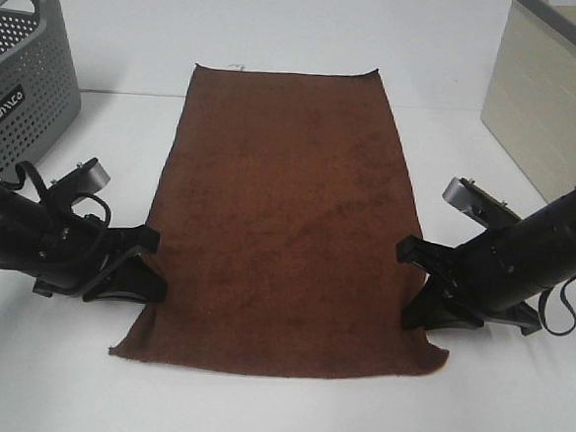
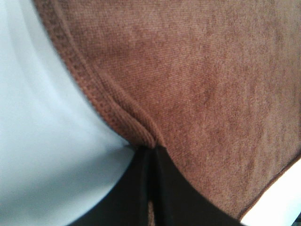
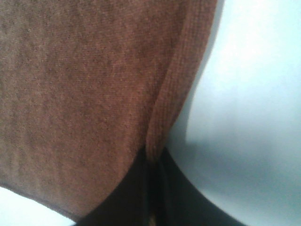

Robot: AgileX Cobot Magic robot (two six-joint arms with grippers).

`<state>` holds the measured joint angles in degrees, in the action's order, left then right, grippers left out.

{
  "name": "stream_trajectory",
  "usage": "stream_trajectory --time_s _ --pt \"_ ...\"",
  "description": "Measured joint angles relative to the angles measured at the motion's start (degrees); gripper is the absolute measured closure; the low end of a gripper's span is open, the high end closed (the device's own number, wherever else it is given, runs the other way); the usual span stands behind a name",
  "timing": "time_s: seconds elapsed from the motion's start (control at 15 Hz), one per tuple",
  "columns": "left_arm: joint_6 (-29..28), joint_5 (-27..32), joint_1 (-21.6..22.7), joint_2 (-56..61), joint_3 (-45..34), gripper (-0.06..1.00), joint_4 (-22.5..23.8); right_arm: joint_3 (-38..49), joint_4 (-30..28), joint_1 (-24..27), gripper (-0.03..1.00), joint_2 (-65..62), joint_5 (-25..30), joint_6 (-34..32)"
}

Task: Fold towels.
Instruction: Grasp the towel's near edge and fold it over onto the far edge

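Note:
The reddish-brown towel lies flat and unfolded on the white table, long side running away from me, with a small white tag at its far edge. My left gripper is shut on the towel's left hem near the front; the left wrist view shows the hem puckered into the closed fingers. My right gripper is shut on the right hem near the front; the right wrist view shows the hem pinched between the closed fingers.
A grey perforated basket stands at the back left. A beige box-like panel stands at the back right. White table surrounds the towel.

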<state>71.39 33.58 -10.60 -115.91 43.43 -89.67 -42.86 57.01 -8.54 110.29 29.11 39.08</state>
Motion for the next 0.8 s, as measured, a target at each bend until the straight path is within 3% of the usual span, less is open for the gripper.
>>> stream_trajectory --time_s 0.2,0.4,0.6,0.8 --pt "-3.6 2.7 0.0 0.0 0.0 0.94 3.3 0.3 -2.8 0.0 0.97 -2.6 0.9 -0.9" --pt "-5.7 3.7 -0.1 1.9 -1.7 0.94 5.3 0.4 -9.2 0.0 0.97 -11.3 5.8 -7.6" --pt "-5.7 0.5 -0.1 10.4 -8.4 0.94 5.3 0.6 -14.8 0.0 0.97 -16.5 9.6 -13.6" --pt "-6.1 -0.1 -0.1 19.5 -15.9 0.94 5.3 5.6 -15.3 0.0 0.97 -20.1 10.8 -14.8"
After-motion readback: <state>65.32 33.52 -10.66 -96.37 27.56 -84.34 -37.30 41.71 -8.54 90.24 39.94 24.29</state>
